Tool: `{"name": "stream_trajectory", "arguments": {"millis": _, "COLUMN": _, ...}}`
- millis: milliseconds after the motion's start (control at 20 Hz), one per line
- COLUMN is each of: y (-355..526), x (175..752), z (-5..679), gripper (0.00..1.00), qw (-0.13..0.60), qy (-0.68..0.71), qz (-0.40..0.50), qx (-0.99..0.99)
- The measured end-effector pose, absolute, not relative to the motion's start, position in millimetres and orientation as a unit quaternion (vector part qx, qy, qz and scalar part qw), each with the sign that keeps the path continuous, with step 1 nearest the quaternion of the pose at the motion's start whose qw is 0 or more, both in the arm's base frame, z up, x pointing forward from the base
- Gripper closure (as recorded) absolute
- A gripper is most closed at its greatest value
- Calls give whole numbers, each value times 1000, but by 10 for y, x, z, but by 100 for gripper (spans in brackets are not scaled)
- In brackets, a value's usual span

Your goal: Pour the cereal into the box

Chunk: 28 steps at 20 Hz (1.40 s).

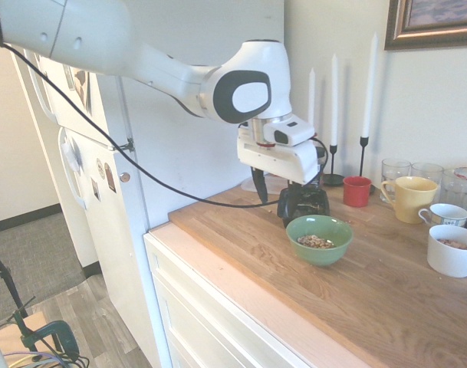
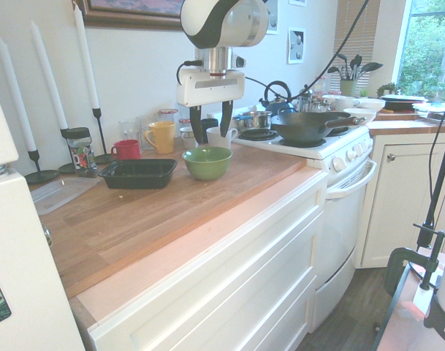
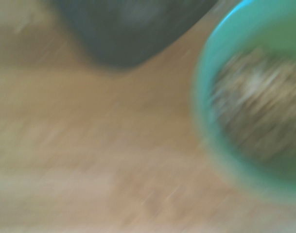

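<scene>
Kitchen counter, wood top (image 1: 386,291), white wall with candles behind. Gripper (image 2: 210,124) pointing straight down, fingers spread wide, holding nothing. Hovers above the counter, clear of everything.

Bowl (image 1: 319,238), green, sits just below and slightly to the wall side of the gripper; cereal (image 1: 315,241) as a small tan heap in its bottom. Same bowl (image 2: 207,162) in the second exterior view directly under the fingers, a little farther from the counter's front edge. Wrist view, blurred: bowl (image 3: 245,111) to one side, box (image 3: 133,29) off another edge, bare wood between.

Box (image 2: 138,173), black, shallow, empty as far as visible, just beside the bowl, on the candle side; not touching it.

Judgement: bowl rim the likely grasp target, short descent plus small shift toward the wall. Afterwards tip toward the candle side, over the box. Risk: rim slip in a wide-set grip, spill onto wood.
</scene>
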<state>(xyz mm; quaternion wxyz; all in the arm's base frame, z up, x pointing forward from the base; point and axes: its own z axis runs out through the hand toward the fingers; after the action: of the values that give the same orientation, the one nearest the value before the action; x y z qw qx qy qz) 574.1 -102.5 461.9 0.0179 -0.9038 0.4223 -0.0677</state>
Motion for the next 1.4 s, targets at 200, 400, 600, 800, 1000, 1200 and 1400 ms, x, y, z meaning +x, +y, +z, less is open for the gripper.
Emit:
{"name": "stream_trajectory", "arguments": {"millis": 200, "y": -1583, "x": 6120, "z": 4715, "gripper": 0, "qw": 18, "qy": 447, "qz": -59, "qx": -892}}
{"name": "stream_trajectory", "arguments": {"millis": 400, "y": -1970, "x": 6373, "z": 4594, "gripper": 0, "qw": 27, "qy": 466, "qz": -41, "qx": -884}}
{"name": "stream_trajectory", "arguments": {"millis": 600, "y": -2161, "x": 6437, "z": 4339, "gripper": 0, "qw": 29, "qy": 475, "qz": -18, "qx": -879}}
{"name": "stream_trajectory", "arguments": {"millis": 800, "y": -2176, "x": 6497, "z": 4055, "gripper": 0, "qw": 27, "qy": 477, "qz": 1, "qx": -879}}
{"name": "stream_trajectory", "arguments": {"millis": 1000, "y": -2254, "x": 6605, "z": 3815, "gripper": 0, "qw": 30, "qy": 483, "qz": 10, "qx": -875}}
{"name": "stream_trajectory", "arguments": {"millis": 1200, "y": -2334, "x": 6697, "z": 3592, "gripper": 0, "qw": 31, "qy": 489, "qz": 21, "qx": -872}}
{"name": "stream_trajectory", "arguments": {"millis": 1400, "y": -2362, "x": 6761, "z": 3450, "gripper": 100, "qw": 30, "qy": 485, "qz": 26, "qx": -874}}
